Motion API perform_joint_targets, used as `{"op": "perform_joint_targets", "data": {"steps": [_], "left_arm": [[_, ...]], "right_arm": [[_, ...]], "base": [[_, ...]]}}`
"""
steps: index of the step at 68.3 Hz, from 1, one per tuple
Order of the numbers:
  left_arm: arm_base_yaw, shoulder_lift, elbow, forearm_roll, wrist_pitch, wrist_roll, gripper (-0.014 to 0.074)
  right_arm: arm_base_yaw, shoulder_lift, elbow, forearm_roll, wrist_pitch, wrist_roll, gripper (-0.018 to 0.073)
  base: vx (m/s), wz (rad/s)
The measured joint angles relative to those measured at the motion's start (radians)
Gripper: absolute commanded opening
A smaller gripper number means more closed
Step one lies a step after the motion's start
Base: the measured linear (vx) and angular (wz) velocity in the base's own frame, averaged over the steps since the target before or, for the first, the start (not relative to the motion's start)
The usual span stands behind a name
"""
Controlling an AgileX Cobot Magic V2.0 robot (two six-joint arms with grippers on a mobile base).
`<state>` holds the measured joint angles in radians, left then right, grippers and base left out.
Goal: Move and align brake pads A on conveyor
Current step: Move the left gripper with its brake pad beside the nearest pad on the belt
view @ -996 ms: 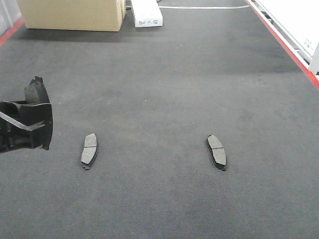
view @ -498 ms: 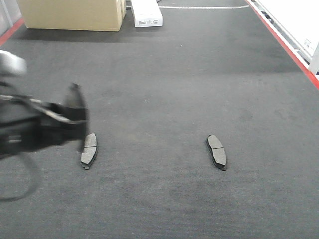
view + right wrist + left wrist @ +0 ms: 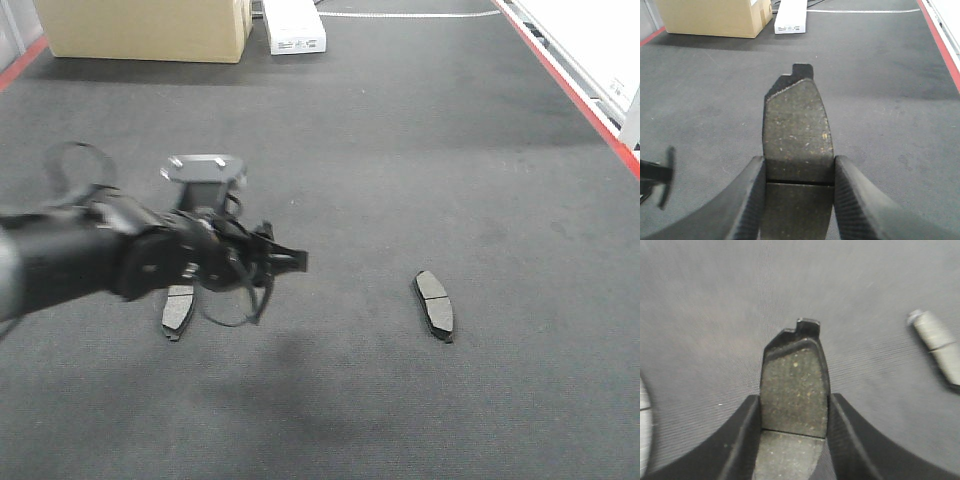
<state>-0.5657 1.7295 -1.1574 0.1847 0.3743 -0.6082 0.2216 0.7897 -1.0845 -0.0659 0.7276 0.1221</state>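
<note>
Two brake pads A lie flat on the dark conveyor [image 3: 400, 160]: one at the left [image 3: 178, 308], partly under my left arm, and one at the right [image 3: 434, 305]. My left gripper [image 3: 283, 260] hangs between them, above the belt. It is shut on a third pad [image 3: 795, 385], which sticks out past the fingers; the right-hand lying pad [image 3: 939, 346] shows beyond it. My right gripper [image 3: 799, 165] is shut on a fourth pad [image 3: 797, 130] above the belt and is out of the front view.
A cardboard box [image 3: 150, 28] and a white box [image 3: 295, 25] stand at the belt's far end. A red frame rail [image 3: 575, 90] runs along the right side, with another at the far left corner [image 3: 20, 62].
My left arm has swung from the left edge rightward to the middle of the belt, passing over the left lying pad. Both lying pads have stayed in place.
</note>
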Motion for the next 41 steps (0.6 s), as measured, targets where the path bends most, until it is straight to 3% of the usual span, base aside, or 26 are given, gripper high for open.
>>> {"op": "perform_joint_targets", "data": {"steps": [21, 41], "left_arm": [[0.051, 0.145, -0.027, -0.002, -0.004, -0.093, 0.0253], [0.061, 0.191, -0.028, 0.000, -0.089, -0.097, 0.0257]], "right_arm": [[0.000, 0.000, 0.000, 0.000, 0.000, 0.000, 0.0095], [0.000, 0.000, 0.000, 0.000, 0.000, 0.000, 0.0095]], "base": [[0.00, 0.00], [0.00, 0.00]]}}
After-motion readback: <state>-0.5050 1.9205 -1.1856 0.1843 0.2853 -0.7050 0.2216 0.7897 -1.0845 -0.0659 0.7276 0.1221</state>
